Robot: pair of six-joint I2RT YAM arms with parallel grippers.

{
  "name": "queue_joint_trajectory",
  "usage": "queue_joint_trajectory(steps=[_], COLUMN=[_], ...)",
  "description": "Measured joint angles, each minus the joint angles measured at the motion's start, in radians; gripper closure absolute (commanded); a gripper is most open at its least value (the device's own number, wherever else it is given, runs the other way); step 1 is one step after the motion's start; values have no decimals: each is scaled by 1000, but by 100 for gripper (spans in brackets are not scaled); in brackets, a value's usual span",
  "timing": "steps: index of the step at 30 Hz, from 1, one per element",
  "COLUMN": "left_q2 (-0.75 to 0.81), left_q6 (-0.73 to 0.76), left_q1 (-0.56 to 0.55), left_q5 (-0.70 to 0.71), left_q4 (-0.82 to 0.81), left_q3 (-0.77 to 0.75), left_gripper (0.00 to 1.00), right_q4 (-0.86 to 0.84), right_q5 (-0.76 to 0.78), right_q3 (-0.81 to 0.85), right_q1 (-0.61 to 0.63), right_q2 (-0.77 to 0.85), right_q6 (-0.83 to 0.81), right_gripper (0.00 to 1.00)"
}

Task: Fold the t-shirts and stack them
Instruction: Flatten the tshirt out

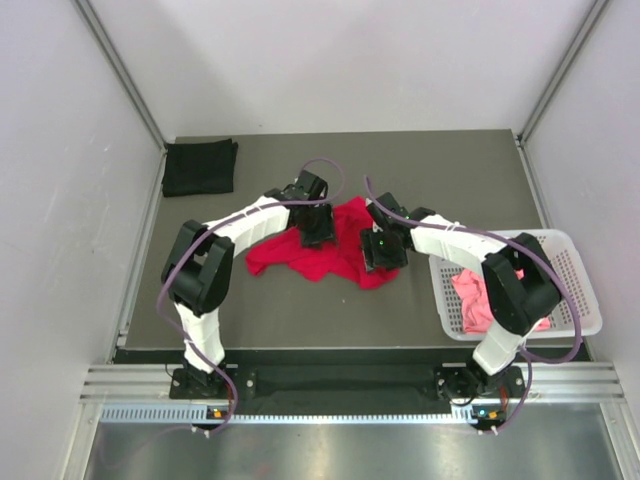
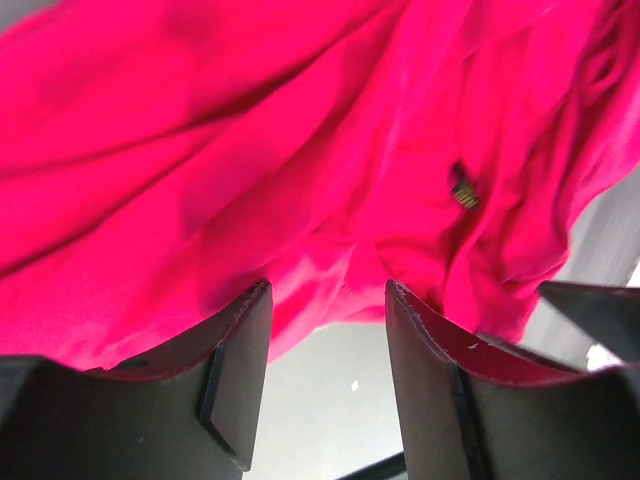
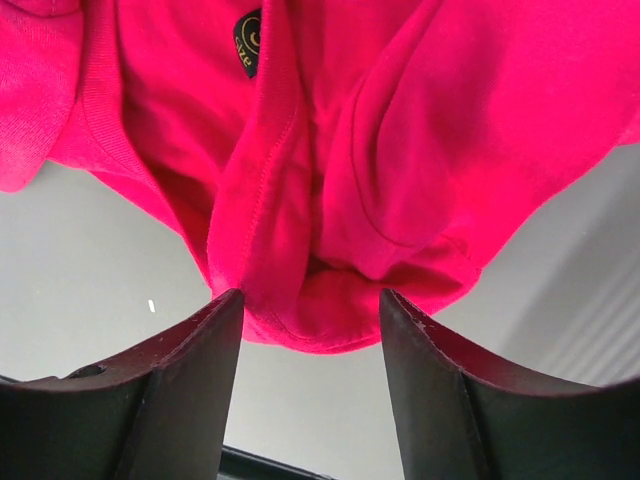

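On the table (image 1: 400, 170), the red t-shirt (image 1: 300, 258) is flanked at twelve and three o'clock by the unclenched left gripper (image 2: 327, 287) and right gripper (image 3: 310, 295); bunched layers could be pinched together.

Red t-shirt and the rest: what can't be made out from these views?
red t-shirt: top view, left arm and right arm cover its middle; sleeves, collar lost in the crumple.
left gripper, right gripper: wrist views, jaws apart at the cloth's edge; contact unclear.
pink t-shirt in basket: top view, right arm hides part.
black t-shirt: top view, too small to count folds.
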State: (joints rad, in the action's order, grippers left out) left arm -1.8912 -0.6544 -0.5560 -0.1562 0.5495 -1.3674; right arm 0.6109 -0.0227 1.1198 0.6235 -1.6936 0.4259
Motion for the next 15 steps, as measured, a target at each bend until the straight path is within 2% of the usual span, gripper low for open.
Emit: queue_joint_trajectory(steps=[8, 15], left_q2=[-132, -174], left_q6=[-27, -50], left_q1=[-28, -34], left_q5=[5, 35], left_q4=[-35, -15], left_q3=[-84, -137], left_gripper=[47, 54], right_q4=[-2, -5], right_q5=[23, 26], right_q3=[0, 0], right_q1=[3, 3], right_q2=[-9, -16], right_q6=[3, 5], right_gripper=[51, 48])
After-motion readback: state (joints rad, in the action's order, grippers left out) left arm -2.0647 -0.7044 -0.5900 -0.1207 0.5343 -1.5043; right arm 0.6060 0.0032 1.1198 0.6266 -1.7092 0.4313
